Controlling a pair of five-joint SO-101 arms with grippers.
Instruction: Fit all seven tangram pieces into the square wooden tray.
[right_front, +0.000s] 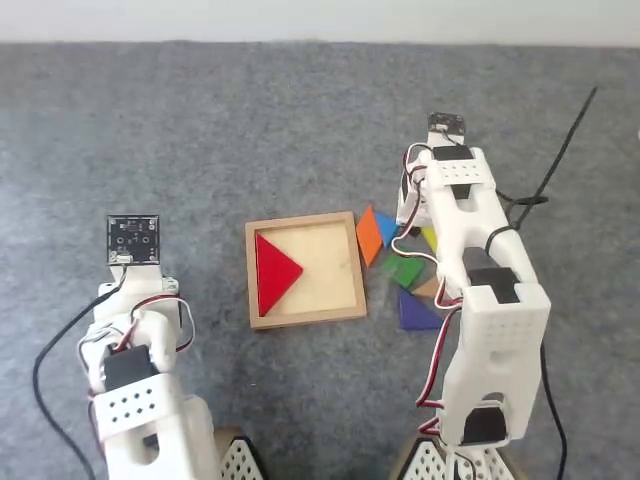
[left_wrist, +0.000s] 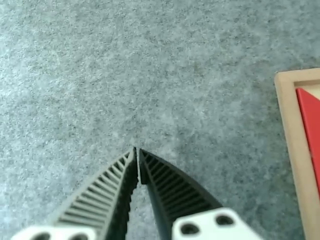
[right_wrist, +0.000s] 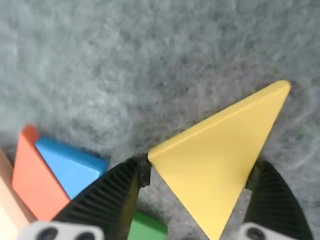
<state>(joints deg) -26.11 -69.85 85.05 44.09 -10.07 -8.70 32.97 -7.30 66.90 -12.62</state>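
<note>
One of seven is home: the red triangle (right_front: 273, 272) lies flat in the left half of the square wooden tray (right_front: 308, 320), mid-frame in the high view, w/ bare wood to its right. The step in hand looks like piece no. 2, i.e. picking up the yellow triangle (right_wrist: 220, 160). The right pincer (right_wrist: 199, 169) is spread wide w/ a finger against each side of that piece, so it has it by the edges; whether it's off the bench (right_front: 200, 130) I can't tell. The piece sits in the loose cluster just right of the tray. The orange piece (right_front: 369, 236) and blue piece (right_front: 387, 227) are up by the tray's right rim, and the green piece (right_front: 405, 268), brown piece (right_front: 428, 288) and purple triangle (right_front: 417, 311) lie lower down. Next move prob. calls for a straight lift clear of the neighbours and a short carry left over the rim. Then a wrist turn so an edge lines up w/ the red one or a tray wall. It's a thin flat piece held by the edges, so it could slip or tip. The right arm (right_front: 480, 300) runs up the right side of the frame, folded forward over the cluster. The left arm (right_front: 135, 370) is tucked in the lower left, well apart from the tray. The left pincer (left_wrist: 136, 150) is closed tip to tip w/ nothing in it, over bare grey bench.
</note>
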